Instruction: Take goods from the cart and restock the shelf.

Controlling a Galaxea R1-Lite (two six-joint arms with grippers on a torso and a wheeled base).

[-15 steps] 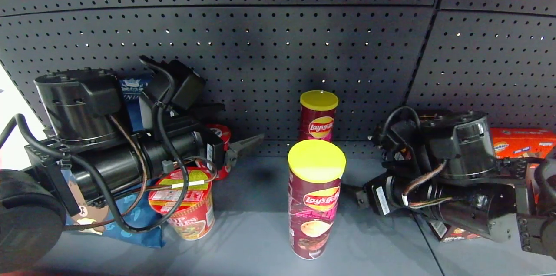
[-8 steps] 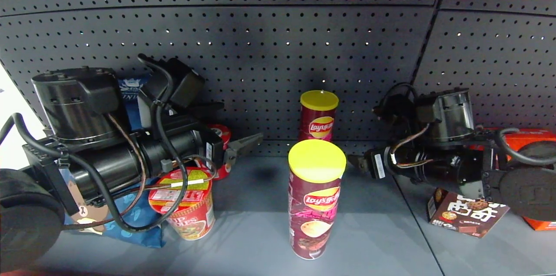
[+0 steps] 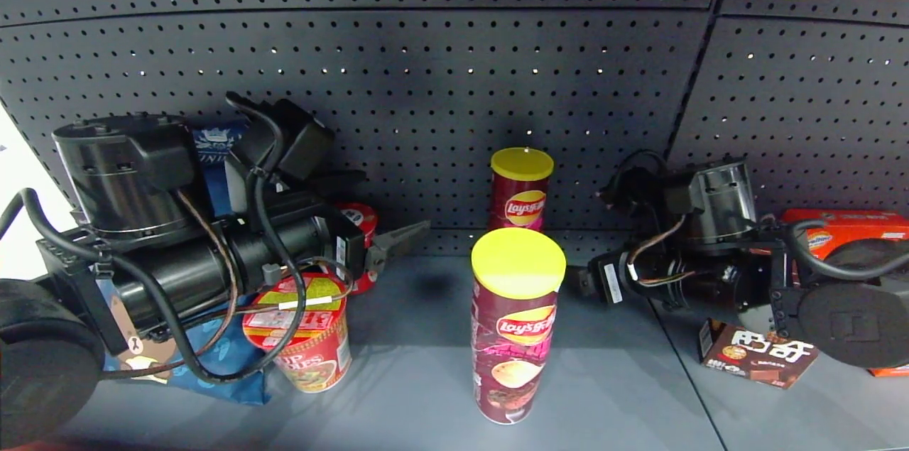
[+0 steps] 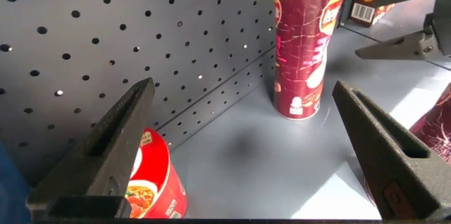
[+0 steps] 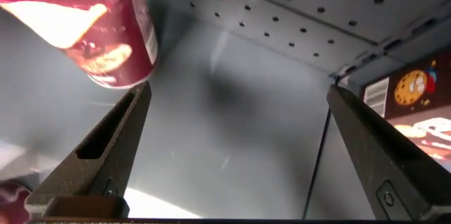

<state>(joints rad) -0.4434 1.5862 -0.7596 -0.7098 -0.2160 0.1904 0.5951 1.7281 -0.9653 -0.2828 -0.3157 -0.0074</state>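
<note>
Two maroon chip cans with yellow lids stand on the grey shelf (image 3: 426, 380), the front can (image 3: 517, 323) before the rear can (image 3: 521, 188). My left gripper (image 3: 401, 238) hovers open left of them, beside a red noodle cup (image 3: 358, 224); the left wrist view has the rear can (image 4: 306, 41) ahead of its open fingers (image 4: 120, 139) and the red cup (image 4: 151, 182) at one side. My right gripper (image 3: 579, 280) sits just right of the front can, open and empty (image 5: 232, 153), with a can (image 5: 84, 27) near one finger.
A second noodle cup (image 3: 305, 337) and a blue bag (image 3: 213, 359) lie under my left arm. A brown cookie box (image 3: 756, 355) lies flat on the right shelf section, an orange box (image 3: 845, 231) behind it. The pegboard back wall (image 3: 440, 82) is close behind.
My right arm has moved a little, staying level over the shelf. The left arm and both cans have stayed put.
</note>
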